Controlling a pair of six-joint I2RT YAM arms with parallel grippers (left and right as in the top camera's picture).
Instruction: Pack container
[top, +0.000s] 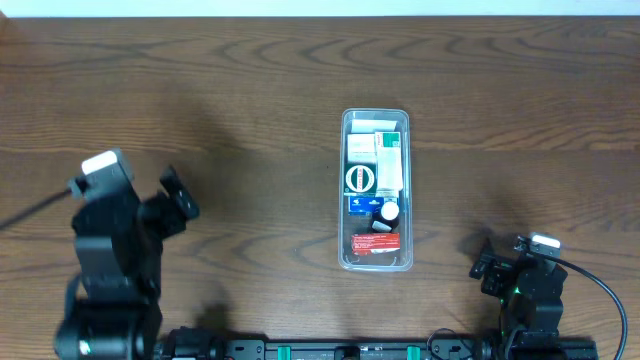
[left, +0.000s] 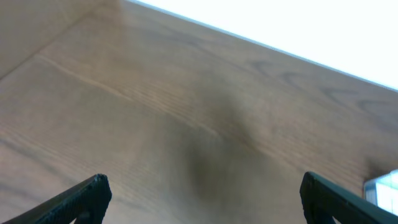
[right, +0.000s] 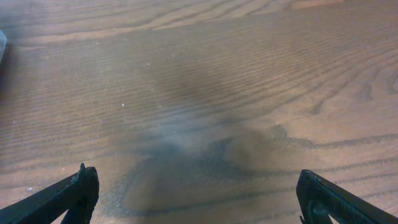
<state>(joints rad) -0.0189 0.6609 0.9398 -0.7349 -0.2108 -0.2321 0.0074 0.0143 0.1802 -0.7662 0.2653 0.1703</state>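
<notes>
Overhead, the brown wood-grain bench (top: 250, 80) carries the long clear plastic container (top: 345, 225) just right of centre, its long axis running 12 to 6 o'clock. The small cartons (top: 388, 160) inside it show only from above. The left black arm (top: 110, 260), at 8 o'clock, angles toward roughly 1 o'clock, and its pincer (left: 202, 186) is spread wide over bare wood. The right pincer (right: 196, 180), at 5 o'clock, is likewise spread.

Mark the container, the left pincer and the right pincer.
container (top: 344, 200), overhead view, left wall of the clear tub.
left pincer (left: 204, 186), left wrist view, midway between its open fingertips.
right pincer (right: 196, 180), right wrist view, midway between its open fingertips.
</notes>
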